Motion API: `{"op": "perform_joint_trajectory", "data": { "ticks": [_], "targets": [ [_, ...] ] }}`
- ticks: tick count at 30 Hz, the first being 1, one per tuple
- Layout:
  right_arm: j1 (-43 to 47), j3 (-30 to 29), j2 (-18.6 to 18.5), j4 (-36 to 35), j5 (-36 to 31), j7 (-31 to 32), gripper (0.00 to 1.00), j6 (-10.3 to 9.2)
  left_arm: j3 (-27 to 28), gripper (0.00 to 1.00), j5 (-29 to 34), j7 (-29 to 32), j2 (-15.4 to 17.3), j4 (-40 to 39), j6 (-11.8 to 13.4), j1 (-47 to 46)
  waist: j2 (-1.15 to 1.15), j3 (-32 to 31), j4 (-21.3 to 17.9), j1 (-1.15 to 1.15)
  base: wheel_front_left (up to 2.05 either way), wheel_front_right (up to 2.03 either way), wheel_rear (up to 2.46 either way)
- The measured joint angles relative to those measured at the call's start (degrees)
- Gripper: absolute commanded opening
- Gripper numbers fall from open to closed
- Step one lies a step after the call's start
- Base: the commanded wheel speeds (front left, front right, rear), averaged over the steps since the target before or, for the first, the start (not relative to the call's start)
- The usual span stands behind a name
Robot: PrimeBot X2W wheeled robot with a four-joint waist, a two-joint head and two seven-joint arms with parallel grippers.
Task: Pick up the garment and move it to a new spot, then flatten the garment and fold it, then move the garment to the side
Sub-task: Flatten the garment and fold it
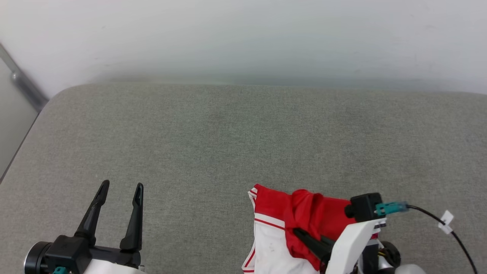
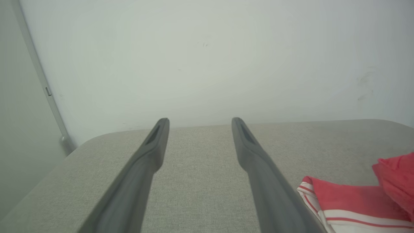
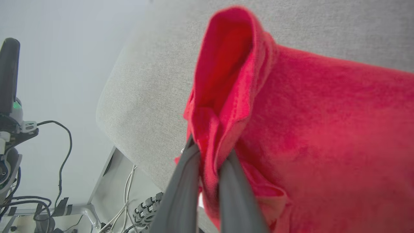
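Observation:
The garment (image 1: 304, 220) is a red shirt with white panels and red-and-white stripe trim, bunched at the near right of the grey table (image 1: 243, 144). My right gripper (image 1: 304, 236) is shut on a raised fold of the red fabric (image 3: 226, 97), which rises between its two fingers (image 3: 184, 181). My left gripper (image 1: 121, 188) hovers over bare table at the near left, open and holding nothing. In the left wrist view its fingers (image 2: 155, 149) frame the table, with the garment (image 2: 355, 200) off to the lower right.
A white wall (image 1: 243, 38) backs the table's far edge. The table's rounded left corner (image 1: 57, 95) borders a grey strip. In the right wrist view, cables and equipment (image 3: 32, 194) lie on the floor past the table's edge. A black cable with a white tag (image 1: 445, 222) trails from my right wrist.

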Motion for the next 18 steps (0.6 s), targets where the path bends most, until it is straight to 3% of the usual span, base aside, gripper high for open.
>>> {"op": "perform_joint_trajectory", "data": {
  "ticks": [4, 5, 6, 10, 18],
  "targets": [
    [-1.3, 1.9, 0.0, 3.5, 0.1, -2.3, 0.0, 0.0, 0.1, 1.0, -0.2, 0.0, 0.0, 0.0, 0.0, 0.0, 0.0, 0.3, 0.4, 0.0, 0.0, 0.0, 0.0],
    [-1.8, 2.2, 0.0, 4.5, -0.5, -2.6, 0.25, 0.0, 0.0, 1.0, -0.2, 0.0, 0.0, 0.0, 0.0, 0.0, 0.0, 0.4, 0.4, 0.0, 0.0, 0.0, 0.0],
    [-2.2, 2.4, 0.0, 5.2, -1.4, -3.1, 1.0, -0.01, 0.0, 1.0, -0.2, 0.0, 0.0, 0.0, 0.0, 0.0, 0.0, 0.4, 0.5, 0.0, 0.0, 0.0, 0.0],
    [-3.9, 5.7, 0.0, 6.4, -1.2, -4.0, 1.0, 0.0, 0.0, 1.0, -0.2, 0.0, 0.0, 0.2, 0.0, 0.0, 0.0, 0.5, 0.5, 0.0, 0.0, 0.0, 0.0],
    [-5.4, 12.0, 0.1, 2.2, 1.7, -3.3, 1.0, -0.01, 0.3, 1.0, -0.2, 0.0, 0.0, 0.4, 0.0, 0.0, 0.0, 0.2, -0.2, 0.0, 0.0, 0.0, 0.0]
  ]
}}
